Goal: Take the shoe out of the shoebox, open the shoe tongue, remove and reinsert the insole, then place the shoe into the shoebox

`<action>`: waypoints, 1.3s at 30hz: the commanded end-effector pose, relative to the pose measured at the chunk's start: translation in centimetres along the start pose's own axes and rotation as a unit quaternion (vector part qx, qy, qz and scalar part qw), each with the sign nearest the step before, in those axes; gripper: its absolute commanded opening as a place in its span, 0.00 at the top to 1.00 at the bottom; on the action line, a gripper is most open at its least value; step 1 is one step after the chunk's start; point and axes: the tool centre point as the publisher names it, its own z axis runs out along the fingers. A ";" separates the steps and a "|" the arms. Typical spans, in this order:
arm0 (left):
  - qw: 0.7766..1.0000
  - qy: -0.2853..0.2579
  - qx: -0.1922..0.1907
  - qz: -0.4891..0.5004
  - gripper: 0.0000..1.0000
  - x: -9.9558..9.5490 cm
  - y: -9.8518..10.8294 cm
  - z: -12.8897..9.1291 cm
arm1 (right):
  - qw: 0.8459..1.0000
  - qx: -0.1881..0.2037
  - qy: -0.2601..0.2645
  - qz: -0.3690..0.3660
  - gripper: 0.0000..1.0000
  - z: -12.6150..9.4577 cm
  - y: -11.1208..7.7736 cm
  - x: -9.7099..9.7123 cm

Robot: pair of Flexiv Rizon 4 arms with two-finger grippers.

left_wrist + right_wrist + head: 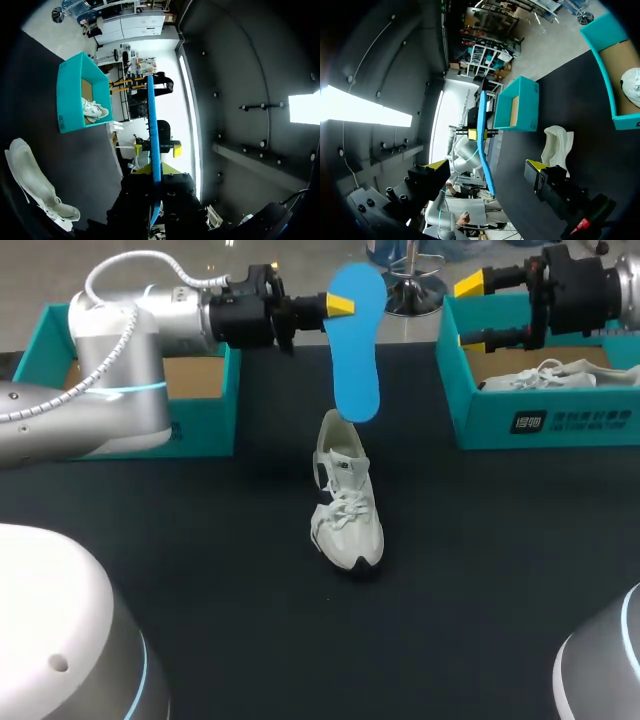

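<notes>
My left gripper [340, 306] is shut on the top end of a blue insole [355, 340], which hangs upright over the heel of a white shoe [347, 495]. The shoe stands on the black table at mid-table, toe toward the camera. In the left wrist view the insole [154, 140] shows edge-on between the fingers, with the shoe [30, 185] below and to the side. My right gripper [470, 312] is open above the right shoebox [540, 420], apart from the insole. From the right wrist, the insole [484, 135] is ahead of the open gripper [487, 165], beside the shoe [557, 142].
A teal shoebox [205, 400] sits at the back left, partly hidden behind my left arm. The right teal shoebox holds a second white shoe [550, 373]. Both boxes flank the shoe, with bare black table around and in front of it.
</notes>
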 end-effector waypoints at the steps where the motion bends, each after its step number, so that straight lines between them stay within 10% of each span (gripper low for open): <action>1: 0.995 0.017 0.014 0.094 1.00 -0.1 0.0 -0.1 | 1.000 -0.002 -0.002 0.001 0.00 0.1 -0.1 0.1; 17: 0.859 0.005 0.030 0.511 1.00 1.0 -2.2 0.6 | 1.000 -0.002 -0.002 0.001 0.00 0.1 -0.1 0.1; 32: 0.861 0.009 0.038 0.507 1.00 1.0 -2.2 0.7 | 1.000 -0.002 -0.002 0.001 0.00 0.1 -0.1 0.1; 36: 0.719 0.003 0.000 0.695 1.00 1.7 -1.8 0.9 | 1.000 -0.002 -0.002 0.001 0.00 0.1 -0.1 0.1; 39: 0.666 0.016 -0.012 0.745 1.00 2.0 -1.8 0.9 | 1.000 -0.002 -0.002 0.001 0.00 0.1 -0.1 0.1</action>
